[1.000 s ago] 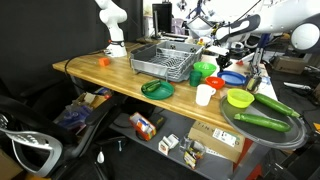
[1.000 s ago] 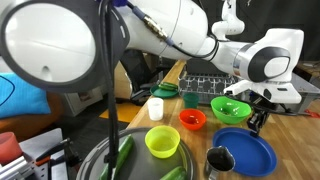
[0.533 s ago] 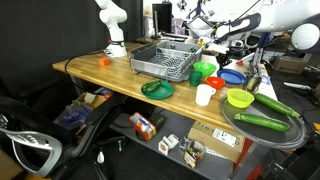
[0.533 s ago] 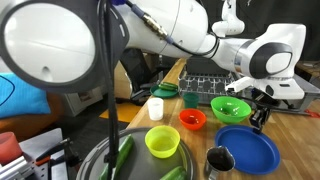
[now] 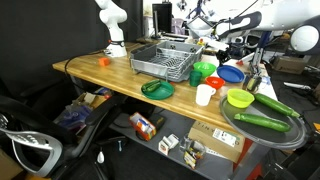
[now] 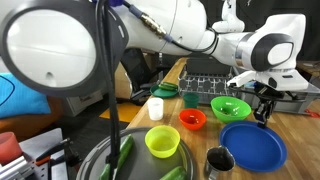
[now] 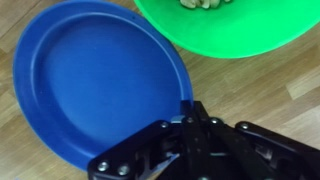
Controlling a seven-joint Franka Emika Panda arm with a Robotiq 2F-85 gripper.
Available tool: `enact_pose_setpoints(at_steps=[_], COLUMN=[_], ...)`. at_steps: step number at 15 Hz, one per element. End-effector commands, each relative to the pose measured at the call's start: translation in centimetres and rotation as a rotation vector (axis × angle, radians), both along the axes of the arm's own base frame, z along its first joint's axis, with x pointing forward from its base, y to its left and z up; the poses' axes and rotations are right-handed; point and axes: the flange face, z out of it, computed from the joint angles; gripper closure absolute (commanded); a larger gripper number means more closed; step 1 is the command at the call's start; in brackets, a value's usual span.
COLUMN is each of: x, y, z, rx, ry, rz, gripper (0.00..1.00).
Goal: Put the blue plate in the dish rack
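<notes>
blue plate (image 7: 95,80) rim at the pincer (image 7: 193,114)

Green bowl (image 6: 230,106), red bowl (image 6: 192,120) & white cup (image 6: 155,108) on wood tbl (image 6: 300,125), yellow-green bowl on grey tray.

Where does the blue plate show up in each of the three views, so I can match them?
Exterior view: blue plate right of centre on the table, beside the green bowl.
Exterior view: lower right, in front of the green bowl.
Wrist view: fills the left; green bowl top right.
Shared landmark: the green bowl.
</notes>
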Motion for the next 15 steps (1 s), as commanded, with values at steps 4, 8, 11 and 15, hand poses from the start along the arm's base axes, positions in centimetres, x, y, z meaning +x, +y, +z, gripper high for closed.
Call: enact_pose_setpoints(at_steps=[4, 8, 11, 15], x=[0.2, 0.5, 0.7, 1.2], y=[-0.1, -0.5, -0.6, 0.0], z=[1.3, 2.2, 3.2, 4.9], rx=[-0.069, -0.104, -0.139, -0.195], ry=[-0.008, -0.011, -0.011, -0.014], rz=[0.036, 0.053, 0.070, 0.113], gripper=[0.99, 0.99, 0.99, 0.99])
